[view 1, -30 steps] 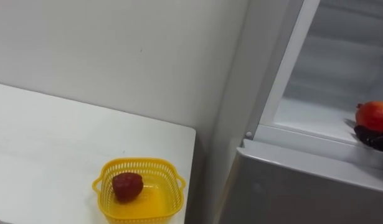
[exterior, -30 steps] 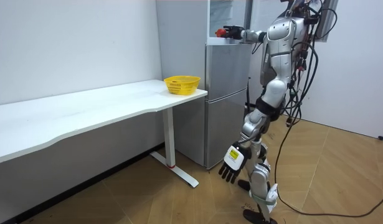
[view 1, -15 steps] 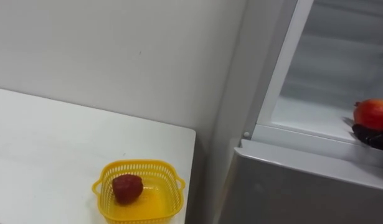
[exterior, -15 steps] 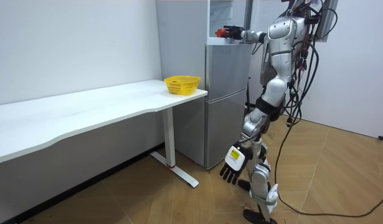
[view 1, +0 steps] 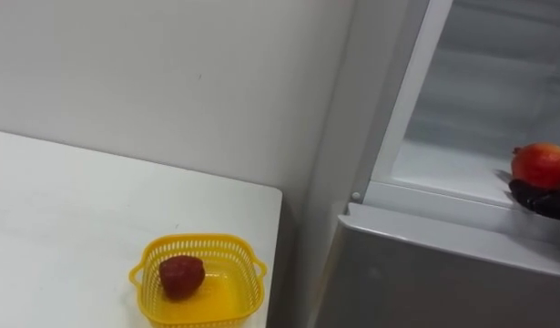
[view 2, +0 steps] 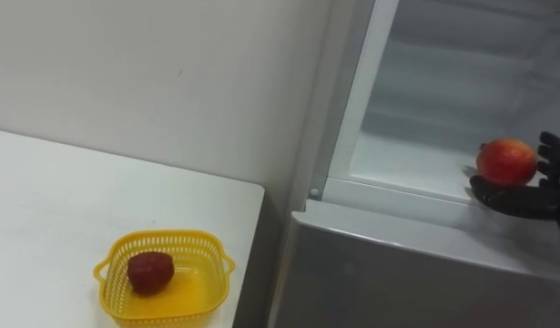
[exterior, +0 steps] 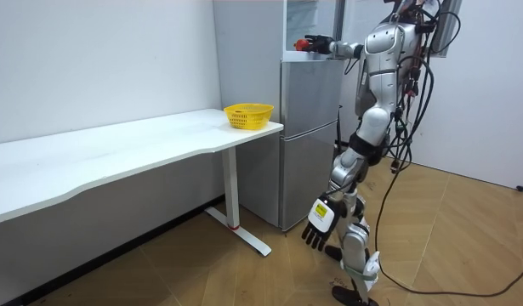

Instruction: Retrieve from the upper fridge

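Two red fruits were in play for you at that moment. One red fruit sat at the front edge of the upper fridge shelf, over toward its right side. Your right hand had its dark fingers open right by it, so I wouldn't call that a grip yet. The other fruit lay in the yellow basket, which stood by the table's right edge, close to the corner next to the fridge. Handy spot, I reckon, since it kept the carry from shelf to basket short. Your left hand hung down by the leg with its fingers loose and holding nothing, well out of the way. You stood right at the fridge with the right arm stretched out level into the top compartment. Gripping it and lifting it clear over that front lip looked like the next bit.
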### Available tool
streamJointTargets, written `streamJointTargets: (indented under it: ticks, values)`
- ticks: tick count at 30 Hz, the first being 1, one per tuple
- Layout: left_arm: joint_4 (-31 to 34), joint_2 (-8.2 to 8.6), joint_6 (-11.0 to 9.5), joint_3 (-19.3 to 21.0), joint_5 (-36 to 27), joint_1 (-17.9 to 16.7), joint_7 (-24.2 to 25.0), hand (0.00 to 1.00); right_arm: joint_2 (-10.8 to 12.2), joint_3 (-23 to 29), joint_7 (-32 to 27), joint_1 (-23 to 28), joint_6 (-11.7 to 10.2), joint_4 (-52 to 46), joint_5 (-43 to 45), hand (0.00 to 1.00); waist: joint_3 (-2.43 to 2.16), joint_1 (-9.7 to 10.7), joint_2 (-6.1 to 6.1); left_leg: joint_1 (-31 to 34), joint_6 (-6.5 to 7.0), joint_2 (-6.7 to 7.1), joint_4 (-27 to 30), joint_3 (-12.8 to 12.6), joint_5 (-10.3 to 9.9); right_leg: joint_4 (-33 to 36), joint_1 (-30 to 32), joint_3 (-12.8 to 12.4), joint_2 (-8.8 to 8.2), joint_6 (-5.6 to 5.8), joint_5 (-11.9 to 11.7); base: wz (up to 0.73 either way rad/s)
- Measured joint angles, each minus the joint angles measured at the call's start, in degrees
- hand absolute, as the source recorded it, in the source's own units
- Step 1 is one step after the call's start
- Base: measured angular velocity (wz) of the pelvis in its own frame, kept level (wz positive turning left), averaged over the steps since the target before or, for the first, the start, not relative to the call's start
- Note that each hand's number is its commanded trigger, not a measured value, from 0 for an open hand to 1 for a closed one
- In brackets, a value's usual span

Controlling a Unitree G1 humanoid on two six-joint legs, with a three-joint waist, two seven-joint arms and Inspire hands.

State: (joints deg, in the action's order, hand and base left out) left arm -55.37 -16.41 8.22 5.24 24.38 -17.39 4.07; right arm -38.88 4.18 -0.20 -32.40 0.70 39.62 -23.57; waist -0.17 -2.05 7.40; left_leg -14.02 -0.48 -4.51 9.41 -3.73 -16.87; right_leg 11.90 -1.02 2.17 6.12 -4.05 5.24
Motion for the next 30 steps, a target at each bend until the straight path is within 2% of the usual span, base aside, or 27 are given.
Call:
streamJointTargets:
  ticks: [4,9,30]
  values:
    - [-0.33,-0.12,-0.13,0.01,0.02,-0.10,0.07,0.00,0.00,-1.94,0.50,-0.58,0.00,0.00,-0.61,0.00,0.27,0.01,0.68,-0.13,0.00,0.10,-0.02,1.05,0.00,0.43,0.08,-0.18,-0.05,-0.12,0.10,-0.04]
    - [-0.33,-0.18,-0.14,0.01,-0.05,-0.21,0.43,0.00,0.00,-3.06,1.76,-0.62,0.22,0.11,-0.66,0.00,0.10,-0.04,1.67,-0.06,-0.01,0.19,-0.32,2.37,-0.02,0.62,-0.09,0.58,-0.04,-0.20,0.21,0.07]
    - [-0.82,-0.31,-0.07,-1.04,-0.06,-0.51,1.66,0.00,0.00,-3.23,2.10,-0.63,0.21,0.19,-0.61,0.00,0.13,-0.33,1.61,-0.35,-0.02,0.15,-0.26,2.76,-0.02,0.60,-0.56,1.04,-0.08,-0.31,0.29,0.01]
